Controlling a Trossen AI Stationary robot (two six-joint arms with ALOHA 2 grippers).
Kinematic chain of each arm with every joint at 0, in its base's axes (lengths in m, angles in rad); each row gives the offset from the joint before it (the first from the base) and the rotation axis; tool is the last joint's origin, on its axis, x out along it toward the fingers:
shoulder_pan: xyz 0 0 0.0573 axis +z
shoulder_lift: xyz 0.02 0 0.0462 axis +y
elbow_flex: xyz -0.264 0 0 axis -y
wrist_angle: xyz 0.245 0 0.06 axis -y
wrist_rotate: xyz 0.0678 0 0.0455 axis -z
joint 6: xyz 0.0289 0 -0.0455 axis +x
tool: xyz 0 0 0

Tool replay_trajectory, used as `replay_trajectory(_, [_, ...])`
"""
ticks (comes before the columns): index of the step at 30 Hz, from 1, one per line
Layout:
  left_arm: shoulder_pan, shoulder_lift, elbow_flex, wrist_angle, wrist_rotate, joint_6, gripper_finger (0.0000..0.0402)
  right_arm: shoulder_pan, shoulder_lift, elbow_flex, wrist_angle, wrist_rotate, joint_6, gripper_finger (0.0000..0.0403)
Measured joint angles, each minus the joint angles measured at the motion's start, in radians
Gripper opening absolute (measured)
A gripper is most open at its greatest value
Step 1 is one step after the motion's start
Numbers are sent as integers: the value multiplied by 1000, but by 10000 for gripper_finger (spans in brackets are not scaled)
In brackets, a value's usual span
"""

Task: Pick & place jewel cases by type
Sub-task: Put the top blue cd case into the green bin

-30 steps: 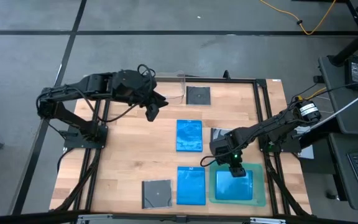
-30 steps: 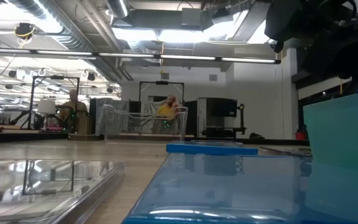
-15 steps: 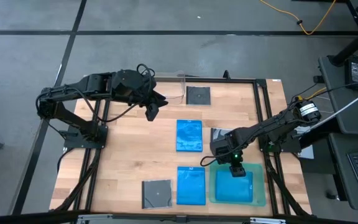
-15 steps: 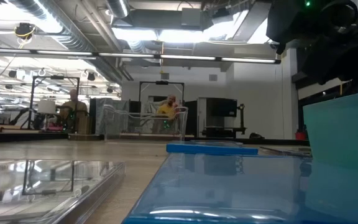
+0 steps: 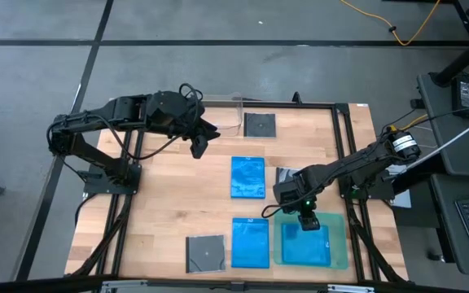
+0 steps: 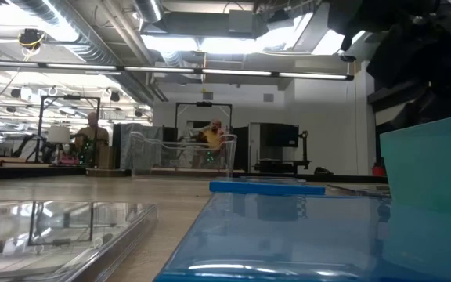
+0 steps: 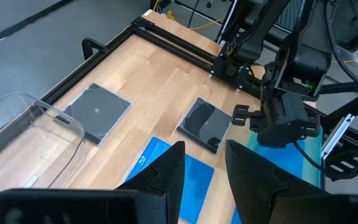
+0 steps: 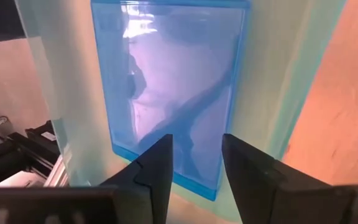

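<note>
Three bright blue jewel cases lie flat. One [image 5: 248, 177] is mid-table, one [image 5: 250, 242] lies at the near edge, and one [image 8: 173, 74] rests in the green tray [image 5: 340, 244] at the near right. Dark square cases lie at the far edge [image 5: 259, 124], at the near edge [image 5: 205, 253] and half under my right arm [image 5: 286, 174]. My right gripper [image 5: 307, 220] hangs open just over the tray's far end, fingers apart above the blue case and holding nothing. My left gripper [image 5: 198, 146] waits open, raised over the table's far left.
A clear plastic tub [image 5: 222, 114] stands at the far edge beside the dark case. A black frame [image 5: 344, 146] borders the wooden table. Bare wood lies on the left half [image 5: 161, 203]. People sit in the room beyond [image 6: 210, 137].
My right gripper has tipped a little and drawn slightly toward the far edge over the tray. The blue case in the tray has shifted slightly toward the near edge.
</note>
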Motion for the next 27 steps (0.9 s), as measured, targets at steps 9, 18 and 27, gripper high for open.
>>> replay_trajectory(9, [-3, 0, 0, 0, -7, 12, 109, -28, -54, 0, -11, 74, 32, 142])
replay_trajectory(18, [-4, 0, 0, -1, -6, 37, 109, -115, -305, 0, -10, 299, 200, 142])
replay_trajectory(27, [-32, -1, 0, -1, -31, 88, 109, -130, -574, 31, -11, 608, 340, 142])
